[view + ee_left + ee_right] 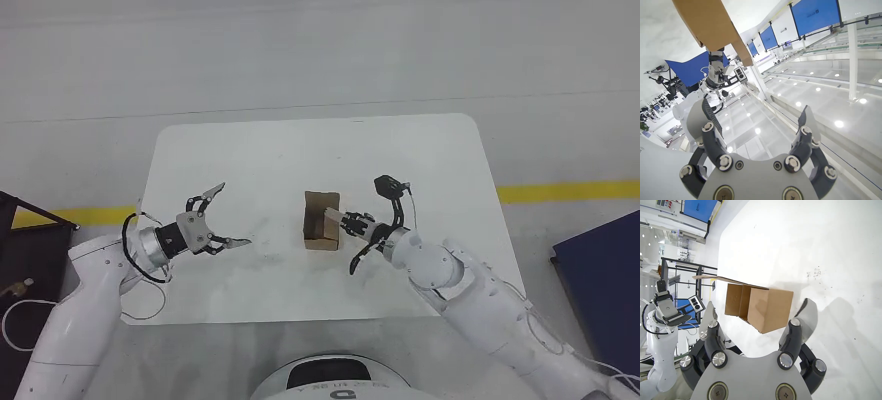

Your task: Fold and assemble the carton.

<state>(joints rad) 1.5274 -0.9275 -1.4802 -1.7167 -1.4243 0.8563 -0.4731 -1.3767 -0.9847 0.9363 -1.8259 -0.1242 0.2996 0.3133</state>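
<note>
Bright, even light from round ceiling lamps [838,124] washes the white table [810,237]; wrist views bend at edges.

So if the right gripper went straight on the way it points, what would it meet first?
The carton, its side wall facing the open right gripper; nothing shows between them, though how near they are is hard to judge.

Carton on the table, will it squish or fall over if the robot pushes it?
The carton probably weighs little: it looks like thin cardboard with an empty inside. Its walls may cave in under a squeeze, since one end is open with a loose flap. On the smooth table it would likely slide rather than tip.
</note>
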